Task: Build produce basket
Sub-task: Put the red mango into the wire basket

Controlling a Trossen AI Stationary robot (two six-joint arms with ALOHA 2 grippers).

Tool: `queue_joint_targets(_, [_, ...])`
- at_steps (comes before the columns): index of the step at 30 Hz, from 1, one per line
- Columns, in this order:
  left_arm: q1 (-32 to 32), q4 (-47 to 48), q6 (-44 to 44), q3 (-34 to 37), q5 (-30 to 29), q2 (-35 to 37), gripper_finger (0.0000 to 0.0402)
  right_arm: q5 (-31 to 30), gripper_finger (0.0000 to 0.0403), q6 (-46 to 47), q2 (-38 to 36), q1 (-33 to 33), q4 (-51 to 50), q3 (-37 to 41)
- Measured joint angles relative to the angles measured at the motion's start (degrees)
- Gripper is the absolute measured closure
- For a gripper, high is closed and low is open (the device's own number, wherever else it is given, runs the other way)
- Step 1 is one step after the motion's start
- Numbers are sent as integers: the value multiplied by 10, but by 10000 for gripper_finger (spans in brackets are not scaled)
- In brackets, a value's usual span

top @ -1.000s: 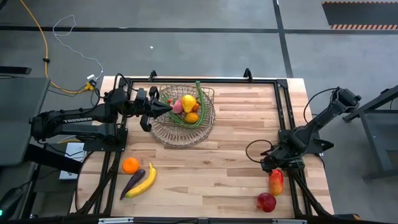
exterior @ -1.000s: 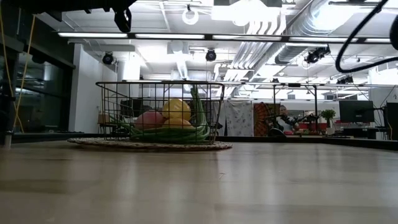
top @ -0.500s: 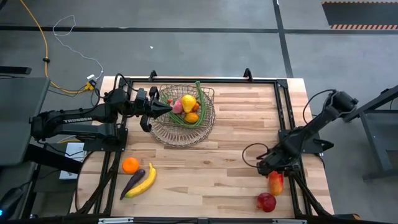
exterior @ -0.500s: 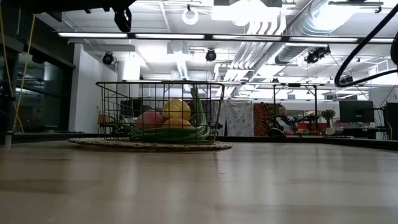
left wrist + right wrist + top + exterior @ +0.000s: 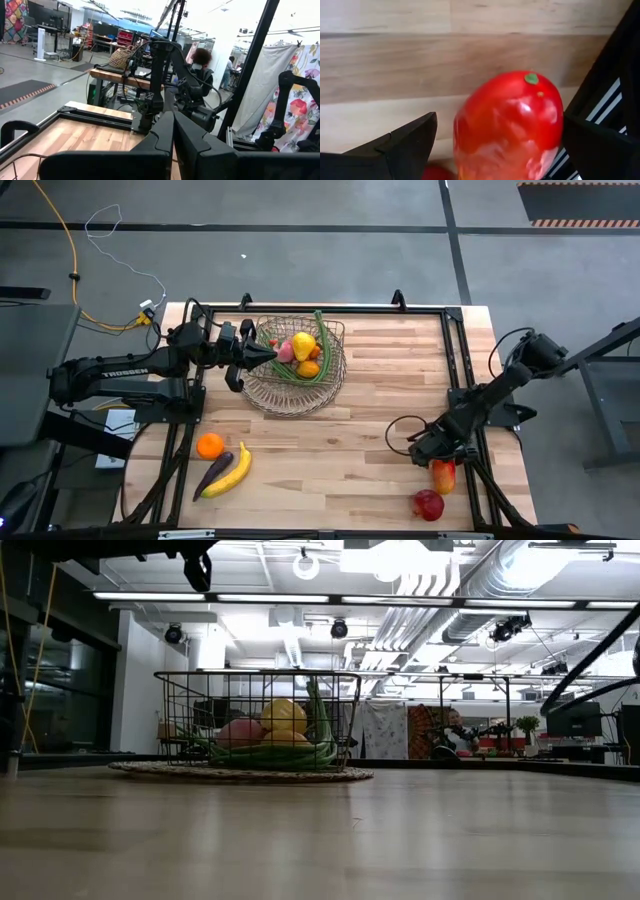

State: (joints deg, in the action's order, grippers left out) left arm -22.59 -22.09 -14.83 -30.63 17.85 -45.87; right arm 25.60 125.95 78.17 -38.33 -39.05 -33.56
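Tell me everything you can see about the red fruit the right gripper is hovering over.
The red fruit is glossy and smooth, red shading to orange-yellow at one end, with a small green spot near its top. It lies on the wooden table at the right edge, beside the dark frame rail. The right gripper sits open directly over it, a finger on each side, neither visibly touching. A darker red apple lies nearby, apart.

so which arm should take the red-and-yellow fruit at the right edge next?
Right. The right gripper is open and hangs just over that fruit, which sits between its fingers in the wrist view. The left gripper is shut, over the basket rim across the table.
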Motion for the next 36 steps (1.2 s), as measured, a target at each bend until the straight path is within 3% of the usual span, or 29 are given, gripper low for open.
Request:
queue_joint_targets(6, [0, 0, 0, 0, 0, 0, 402, 0, 33, -5, 20, 0, 0, 0])
queue_joint_targets(16, [0, 0, 0, 0, -5, 0, 401, 4, 135, -15, 19, 0, -2, -3])
queue_joint_targets(21, [-1, 0, 0, 0, -5, 0, 402, -8, 148, -47, -3, 8, -22, -25])
queue_joint_targets(25, [-14, 0, 0, 0, -5, 0, 401, -70, 147, -75, -33, 24, -66, -52])
queue_joint_targets(29, [-29, 0, -1, 0, -4, 0, 401, -181, 147, -125, -68, 50, -85, -85])
queue_joint_targets(36, [-44, 0, -15, 0, 2, 0, 401, -342, 147, -335, -96, 130, -35, -149])
